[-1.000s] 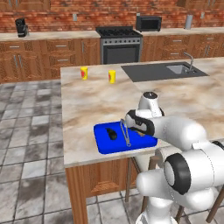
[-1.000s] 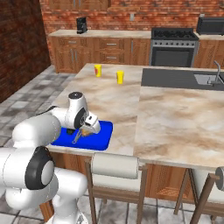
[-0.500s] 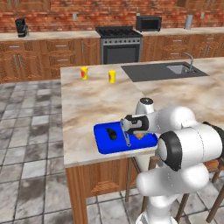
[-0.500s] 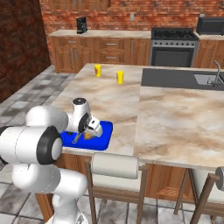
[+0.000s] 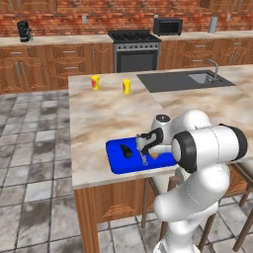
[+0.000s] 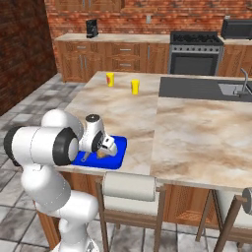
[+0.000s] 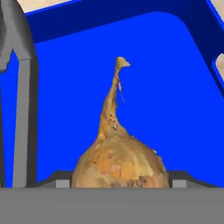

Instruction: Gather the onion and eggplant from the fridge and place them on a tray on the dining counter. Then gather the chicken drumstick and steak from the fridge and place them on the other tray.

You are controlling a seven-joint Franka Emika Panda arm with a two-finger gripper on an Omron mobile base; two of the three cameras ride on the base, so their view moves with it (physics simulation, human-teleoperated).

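A blue tray (image 5: 118, 165) lies near the front edge of the dining counter (image 5: 108, 113). In it rests the dark eggplant (image 5: 127, 151), and to its right the golden-brown onion (image 5: 156, 154). My gripper (image 5: 146, 150) hangs low over the tray, and the onion (image 7: 119, 162) sits between its fingertips, stalk pointing away. The tips stand right against the onion's sides, so the gripper looks shut on it. From the other side the onion (image 6: 103, 152) shows under the hand (image 6: 101, 146). The fridge, chicken drumstick, steak and the other tray are out of view.
Two small yellow cups (image 5: 95, 82) (image 5: 126, 86) stand at the counter's far end. A sink (image 5: 200, 78) is set in the dark section at the right. Stools (image 6: 130, 187) stand below the front edge. A stove (image 5: 134, 49) lines the back wall.
The arm's elbow and upper links have swung in closer over the counter's front edge. The hand has stayed low over the tray at the onion.
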